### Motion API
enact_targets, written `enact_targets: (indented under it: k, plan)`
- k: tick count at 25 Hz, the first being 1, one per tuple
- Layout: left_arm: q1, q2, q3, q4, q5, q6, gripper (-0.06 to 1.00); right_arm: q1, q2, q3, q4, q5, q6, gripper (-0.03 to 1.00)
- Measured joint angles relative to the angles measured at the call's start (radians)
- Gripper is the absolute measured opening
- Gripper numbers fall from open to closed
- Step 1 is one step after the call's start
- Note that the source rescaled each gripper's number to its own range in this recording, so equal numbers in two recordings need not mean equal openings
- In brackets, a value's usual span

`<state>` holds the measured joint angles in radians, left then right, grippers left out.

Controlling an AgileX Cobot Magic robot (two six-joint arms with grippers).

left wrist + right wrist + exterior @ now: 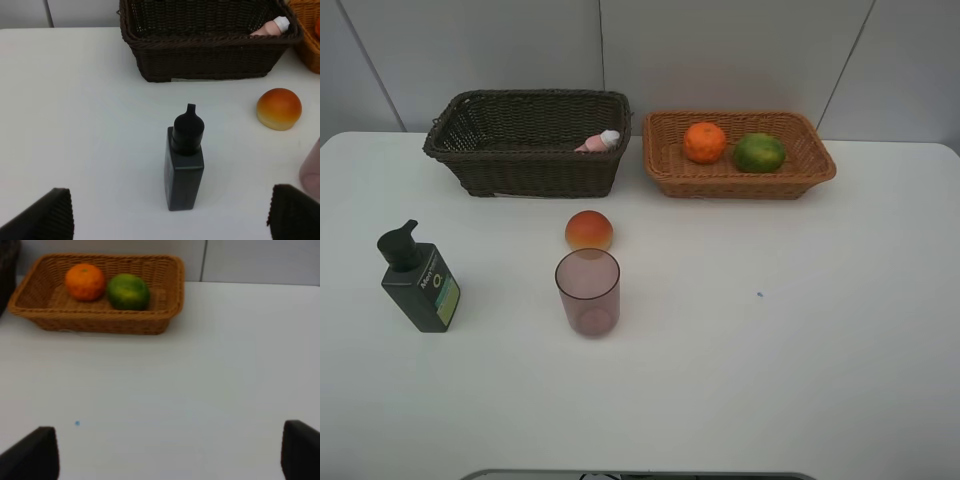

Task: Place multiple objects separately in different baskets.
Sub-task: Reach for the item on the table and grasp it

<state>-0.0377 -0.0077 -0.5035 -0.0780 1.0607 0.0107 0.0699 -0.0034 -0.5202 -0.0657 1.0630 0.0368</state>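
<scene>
On the white table stand a dark green pump bottle (418,280) (185,160), a mauve cup (588,291) (311,170) and a peach-like fruit (588,230) (279,108). The dark brown basket (530,97) (210,55) holds a pink white-capped bottle (599,142) (272,26). In the tan basket (665,178) (95,320) lie an orange (704,142) (85,282) and a green fruit (759,152) (128,291). My left gripper (171,220) is open, hovering high and well short of the pump bottle. My right gripper (167,452) is open over bare table, well short of the tan basket. Neither gripper shows in the high view.
The two baskets stand side by side along the table's back edge, against a grey panelled wall. A tiny blue speck (759,294) (77,423) marks the tabletop right of the cup.
</scene>
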Motion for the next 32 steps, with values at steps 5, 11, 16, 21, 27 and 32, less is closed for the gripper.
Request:
enact_targets:
  k: [5,11,16,21,27,32]
  plan:
    - [0.000,0.000,0.000,0.000,0.000,0.000,0.99,-0.047,0.000,0.000,0.000,0.000,0.000,0.89]
    - [0.000,0.000,0.000,0.000,0.000,0.000,0.99,-0.050,0.000,0.000,0.003,0.000,0.000,0.89]
    - [0.000,0.000,0.000,0.000,0.000,0.000,0.99,-0.050,0.000,0.000,0.003,0.000,0.000,0.89]
    - [0.000,0.000,0.000,0.000,0.000,0.000,0.99,-0.050,0.000,0.000,0.003,0.000,0.000,0.89]
    - [0.000,0.000,0.000,0.000,0.000,0.000,0.99,-0.050,0.000,0.000,0.003,0.000,0.000,0.89]
    - [0.000,0.000,0.000,0.000,0.000,0.000,0.99,-0.050,0.000,0.000,0.003,0.000,0.000,0.89]
